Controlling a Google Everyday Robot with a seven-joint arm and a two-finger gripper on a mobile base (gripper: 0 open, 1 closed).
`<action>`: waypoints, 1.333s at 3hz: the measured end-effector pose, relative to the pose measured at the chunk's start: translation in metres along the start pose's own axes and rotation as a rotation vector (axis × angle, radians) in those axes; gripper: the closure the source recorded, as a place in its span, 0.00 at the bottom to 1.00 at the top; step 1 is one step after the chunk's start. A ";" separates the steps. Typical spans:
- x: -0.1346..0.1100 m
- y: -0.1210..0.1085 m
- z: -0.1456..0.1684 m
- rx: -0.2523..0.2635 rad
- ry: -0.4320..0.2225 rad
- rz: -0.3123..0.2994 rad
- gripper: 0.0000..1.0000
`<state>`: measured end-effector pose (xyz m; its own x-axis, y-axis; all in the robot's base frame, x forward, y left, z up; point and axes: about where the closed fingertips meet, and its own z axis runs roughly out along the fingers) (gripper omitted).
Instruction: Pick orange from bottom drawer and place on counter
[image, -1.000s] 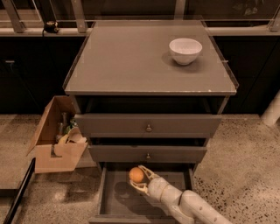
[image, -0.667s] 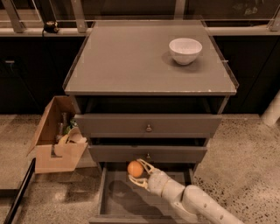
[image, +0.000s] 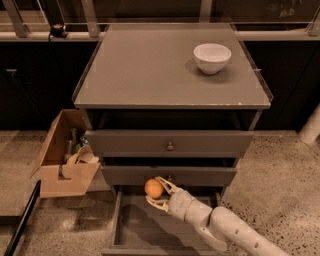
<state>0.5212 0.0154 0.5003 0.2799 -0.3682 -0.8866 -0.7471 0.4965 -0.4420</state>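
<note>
Above the bottom drawer (image: 145, 226), the claw (image: 155, 190) has raised the orange (image: 153, 187) higher.

The hand (image: 153, 190), closed around the orange (image: 153, 187), hangs over the open bottom drawer (image: 145, 227), just in front of the middle drawer front (image: 205, 176). At 12 o'clock the counter (image: 150, 70) offers wide free surface. A white bowl (image: 212, 57) occupies its 2 o'clock corner. A cardboard box (image: 65, 172) stands at 9 o'clock.

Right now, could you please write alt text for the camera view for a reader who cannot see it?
The tool holds the orange above the open bottom drawer. A white bowl sits on the counter; a cardboard box stands nearby.
</note>
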 end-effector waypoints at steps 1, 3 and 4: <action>-0.048 -0.015 -0.012 0.015 -0.026 -0.059 1.00; -0.206 -0.052 -0.046 0.005 -0.111 -0.291 1.00; -0.251 -0.067 -0.051 -0.020 -0.141 -0.358 1.00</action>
<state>0.4700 0.0344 0.7597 0.6045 -0.4033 -0.6870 -0.5978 0.3403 -0.7258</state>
